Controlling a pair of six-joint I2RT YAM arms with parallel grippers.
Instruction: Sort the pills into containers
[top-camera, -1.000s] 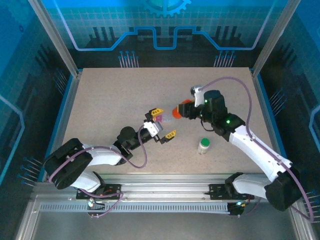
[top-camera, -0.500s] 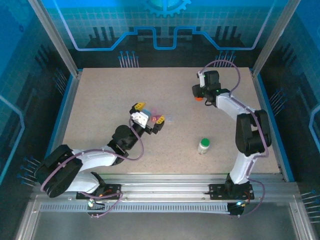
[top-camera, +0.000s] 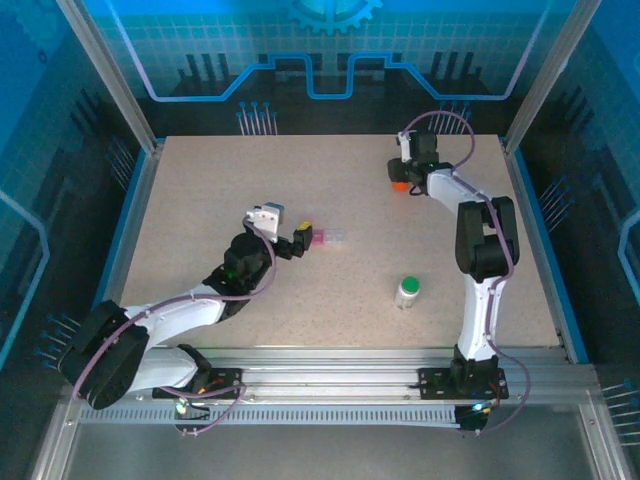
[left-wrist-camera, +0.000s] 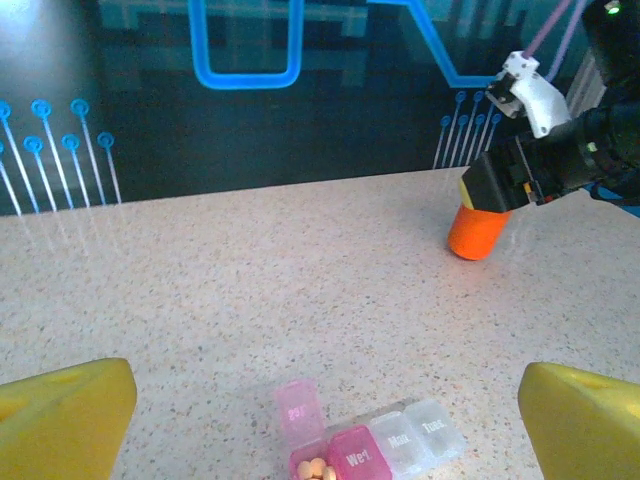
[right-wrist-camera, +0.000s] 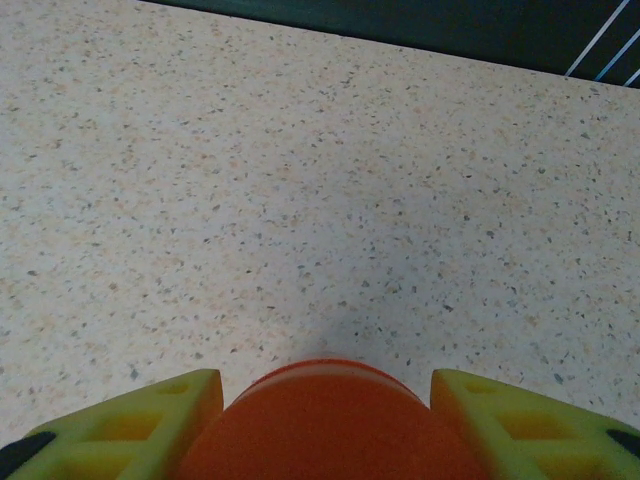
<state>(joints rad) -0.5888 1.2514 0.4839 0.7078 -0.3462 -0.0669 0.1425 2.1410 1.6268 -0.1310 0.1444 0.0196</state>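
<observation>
The containers are a small pill box on the table's middle; in the left wrist view the pill box has pink and clear compartments. One pink lid is up, with tan pills inside. My left gripper sits just left of the box, open, its yellow fingers wide apart and nothing between them. At the far right back my right gripper is shut on an orange bottle, which is tilted just above the table. The orange bottle sits between the right gripper's yellow pads.
A small bottle with a green cap stands alone on the right front part of the table. Metal frame posts and blue walls close in the speckled table on the left, right and back.
The right arm carried the orange bottle from beside the pill box to the far right back. The left gripper drew back up and left, off the pill box.
</observation>
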